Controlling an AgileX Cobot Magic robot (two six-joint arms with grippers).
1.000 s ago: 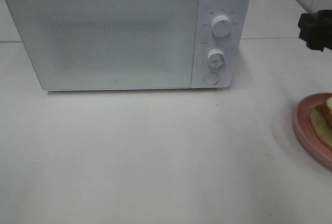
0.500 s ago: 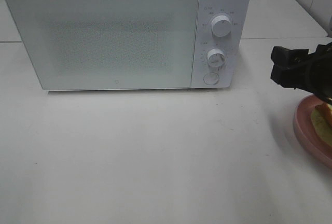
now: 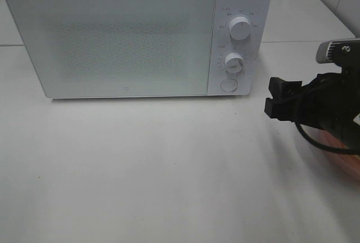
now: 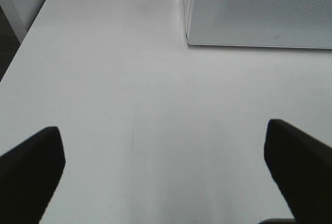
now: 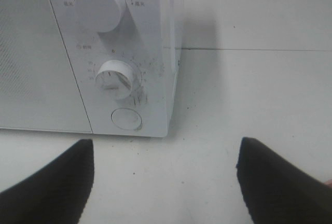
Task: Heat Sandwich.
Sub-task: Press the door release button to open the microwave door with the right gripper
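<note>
Your right gripper (image 3: 274, 98), a black two-fingered claw, hangs wide apart and empty just to the right of the white box-shaped microwave oven (image 3: 112, 40). The oven's door is shut, and the claw faces its round push button (image 5: 127, 119). Your left gripper (image 4: 166, 167) also gapes wide, holding nothing, over the white table (image 3: 169, 170). Your right arm hides the sandwich; only a sliver of the round pink plate (image 3: 351, 167) shows.
</note>
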